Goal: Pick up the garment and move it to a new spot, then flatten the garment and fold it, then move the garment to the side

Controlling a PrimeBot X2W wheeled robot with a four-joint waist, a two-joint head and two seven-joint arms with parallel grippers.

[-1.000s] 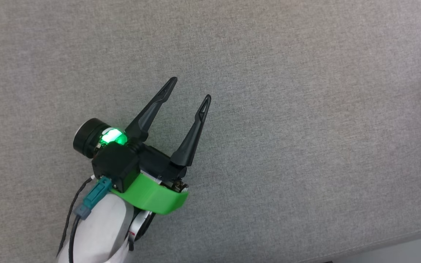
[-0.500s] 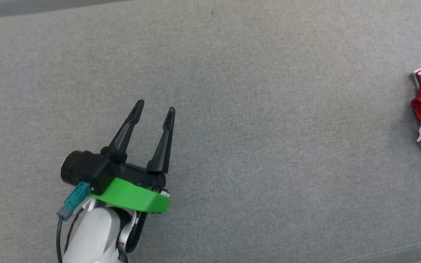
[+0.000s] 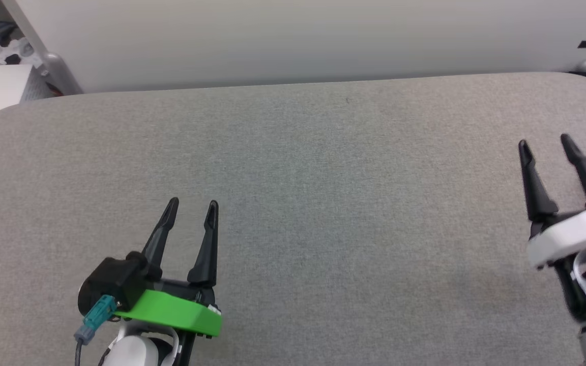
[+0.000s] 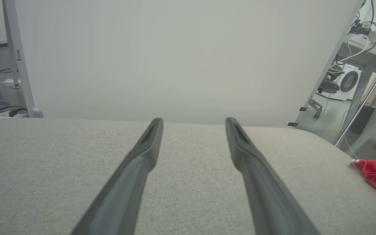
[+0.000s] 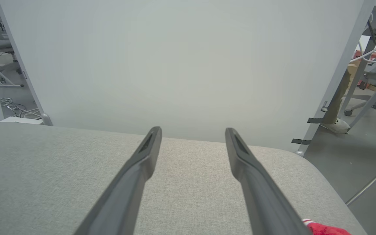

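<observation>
Both hands hover empty over the grey fabric-covered desk (image 3: 323,178) with fingers spread wide: the left hand (image 3: 193,202) at front-left, the right hand (image 3: 544,141) at the right edge. The garment (image 4: 375,174) (a crumpled red heap) lies on the desk's right end, ungripped.

Head camera has swung up: the bench (image 3: 323,168) now shows its far edge, with a white panel (image 3: 293,40) behind it. My right hand (image 3: 544,141) has come into frame at right. My left hand (image 3: 193,202) sits higher, no longer slanted.
</observation>
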